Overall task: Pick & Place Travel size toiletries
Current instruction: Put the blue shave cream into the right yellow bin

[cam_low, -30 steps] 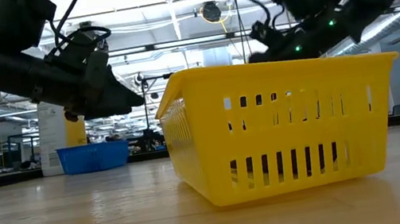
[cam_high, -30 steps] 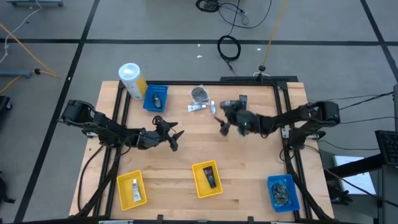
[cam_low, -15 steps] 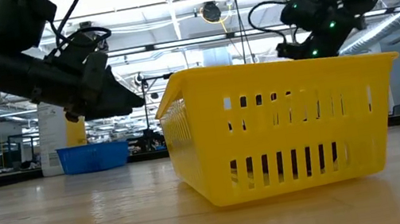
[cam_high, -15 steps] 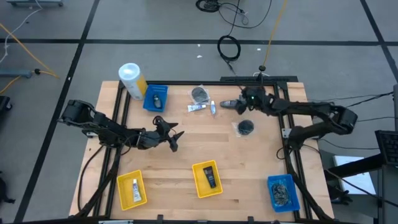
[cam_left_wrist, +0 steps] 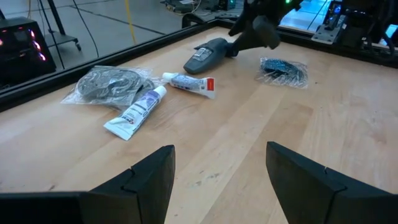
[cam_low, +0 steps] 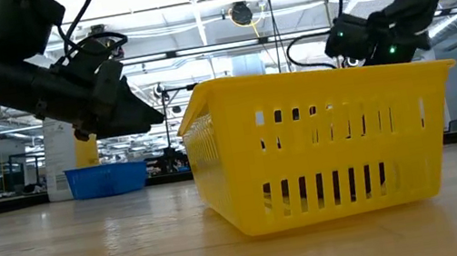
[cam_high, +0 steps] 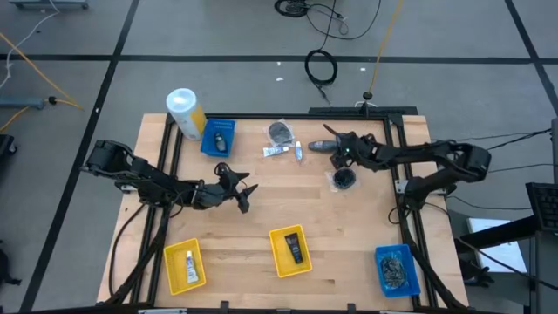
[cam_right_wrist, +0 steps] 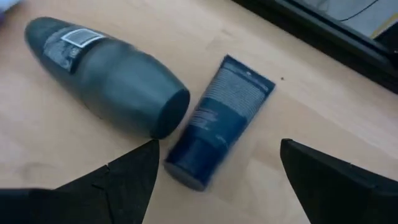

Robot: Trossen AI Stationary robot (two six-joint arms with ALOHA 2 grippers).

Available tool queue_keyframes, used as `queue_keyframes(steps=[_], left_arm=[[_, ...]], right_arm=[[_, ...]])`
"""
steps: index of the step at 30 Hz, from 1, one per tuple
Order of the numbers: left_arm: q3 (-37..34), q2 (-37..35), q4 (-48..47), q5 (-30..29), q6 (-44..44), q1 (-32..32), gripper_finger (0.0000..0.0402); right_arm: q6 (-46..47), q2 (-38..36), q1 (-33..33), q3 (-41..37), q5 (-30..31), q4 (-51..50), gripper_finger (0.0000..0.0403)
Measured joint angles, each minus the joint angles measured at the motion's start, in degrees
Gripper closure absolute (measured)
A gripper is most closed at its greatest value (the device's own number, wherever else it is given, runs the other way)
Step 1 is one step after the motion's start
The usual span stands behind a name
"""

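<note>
Right wrist view: open right pincer (cam_right_wrist: pixel 214 180) over dark bottle (cam_right_wrist: pixel 106 81).

Both grippers parted: right gripper (cam_high: pixel 336 144) far-side, left gripper (cam_high: pixel 247 194) mid-table.

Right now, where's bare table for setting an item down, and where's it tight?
Bare wood lies between the left gripper and the middle yellow tray, and from there right toward the blue tray. The far edge is crowded: tubes, packet, dark bottle and the open right gripper.

Matt dark bottle (cam_right_wrist: pixel 106 81) lies on smooth wooden table (cam_right_wrist: pixel 50 155).
</note>
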Motion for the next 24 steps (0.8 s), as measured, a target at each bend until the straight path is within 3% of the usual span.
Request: queue_keyframes(steps=[9, 14, 21, 24], left_arm=[[0.00, -0.01, 0.15, -0.02, -0.34, 0.00, 0.0156], [0.00, -0.01, 0.15, 0.23, -0.44, -0.04, 0.0156], [0.00, -0.01, -0.09, 0.86, -1.74, -0.04, 0.0156], [0.00, -0.02, -0.11, 1.64, -1.90, -0.04, 0.0156]], right_arm=[[0.06, 7.94, -2.48, 0.02, -0.37, 9.71, 0.0098], [0.33, 9.31, -4.30, -0.16, -0.95, 10.60, 0.0156], [-0.69, 8.86, -4.35, -3.27, -0.61, 13.25, 0.0282], [-0.99, 6.24, -1.82, -5.14, 1.65, 13.41, 0.0291]])
